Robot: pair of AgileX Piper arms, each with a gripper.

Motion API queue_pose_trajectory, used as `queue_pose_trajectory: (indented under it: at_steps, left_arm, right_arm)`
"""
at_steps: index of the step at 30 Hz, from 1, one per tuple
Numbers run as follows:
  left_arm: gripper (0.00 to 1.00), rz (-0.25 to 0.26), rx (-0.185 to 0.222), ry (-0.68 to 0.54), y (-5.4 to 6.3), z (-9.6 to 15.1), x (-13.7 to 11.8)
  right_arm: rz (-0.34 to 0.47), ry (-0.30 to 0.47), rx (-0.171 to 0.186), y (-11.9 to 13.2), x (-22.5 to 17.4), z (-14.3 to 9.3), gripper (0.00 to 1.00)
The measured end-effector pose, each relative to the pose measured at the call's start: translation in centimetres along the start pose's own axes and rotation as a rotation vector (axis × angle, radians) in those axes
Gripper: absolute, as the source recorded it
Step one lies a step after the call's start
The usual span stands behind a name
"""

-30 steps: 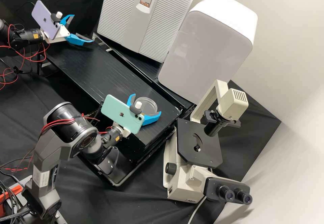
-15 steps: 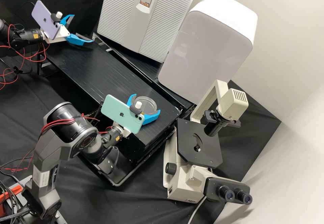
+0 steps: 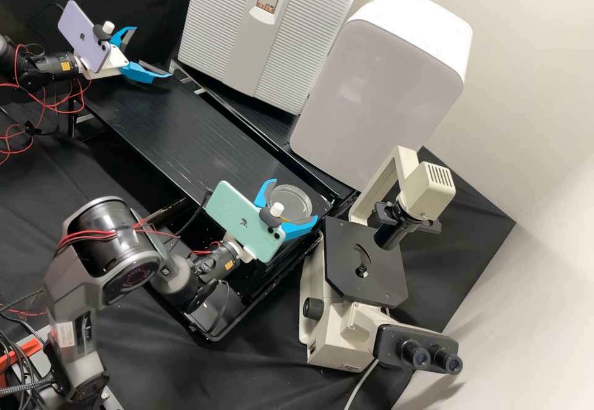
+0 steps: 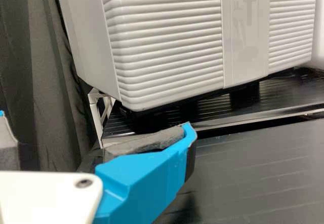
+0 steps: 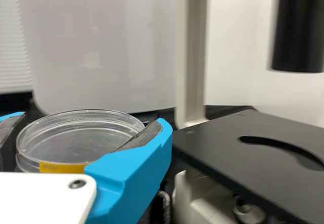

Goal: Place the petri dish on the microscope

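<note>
The right gripper [image 3: 293, 200] is shut on the clear petri dish [image 3: 289, 196] at the black bench's right end, left of the microscope [image 3: 387, 286] in the high view. In the right wrist view, the dish [image 5: 81, 138] with a yellow label sits level between the fingers of the right gripper [image 5: 92, 120], beside the black microscope stage [image 5: 228, 145], not over it. At the high view's upper left, the left gripper [image 3: 151, 52] stands open and holds nothing. The left wrist view shows the left gripper [image 4: 96, 120] with its fingers wide apart.
A grey ribbed appliance [image 3: 241, 33] and a white rounded box [image 3: 377, 94] stand behind the bench [image 3: 167, 119]. The microscope's lamp arm [image 3: 427, 190] overhangs the stage, and its eyepieces [image 3: 430, 357] point toward the front right.
My right gripper has moved right in the high view, toward the microscope, carrying the petri dish with it. The left arm has kept still.
</note>
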Motion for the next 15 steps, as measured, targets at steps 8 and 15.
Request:
queue_pose_trajectory:
  at_steps: [8,15]
  left_arm:
    - [1.00,0.000,0.000,0.000,0.0,0.0,0.0]
    - [1.00,0.000,0.000,0.000,0.0,0.0,0.0]
  right_arm:
    - [0.049,-0.042,-0.013,1.2,1.1,1.5,0.00]
    - [0.136,-0.165,-0.065,2.2,3.5,4.2,0.00]
